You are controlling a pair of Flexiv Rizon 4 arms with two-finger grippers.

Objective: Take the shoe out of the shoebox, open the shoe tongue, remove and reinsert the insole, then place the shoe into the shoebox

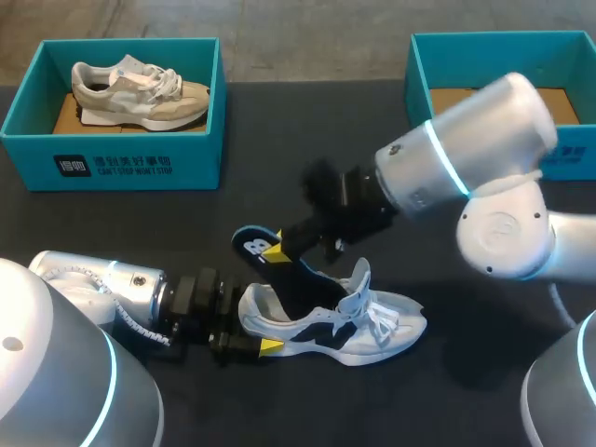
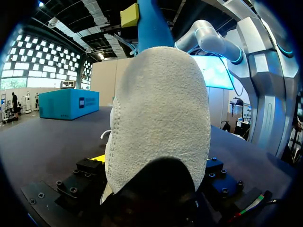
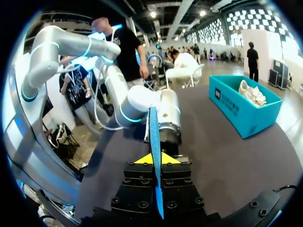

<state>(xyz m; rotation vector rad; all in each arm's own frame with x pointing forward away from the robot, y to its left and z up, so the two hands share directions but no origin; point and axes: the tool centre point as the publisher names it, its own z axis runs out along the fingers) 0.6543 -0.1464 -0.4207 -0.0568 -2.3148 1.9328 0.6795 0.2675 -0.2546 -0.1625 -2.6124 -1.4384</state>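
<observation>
While the left hand (image 1: pixel 251 328) clamps the shoe (image 1: pixel 372 326) at lower centre, the right hand (image 1: pixel 279 250), clamped on the insole (image 1: pixel 251 242), should slide it straight.

On the white shoe (image 1: pixel 391 331), the heel (image 2: pixel 161 118) shows a rough, nubby, suede-like nap. The blue insole (image 3: pixel 154 156) looks smooth and foam-like. The right arm (image 1: pixel 484 130) gleams glossy silver. The black tabletop (image 1: pixel 279 130) is matt, as is the teal card shoebox on the left (image 1: pixel 130 166).
</observation>
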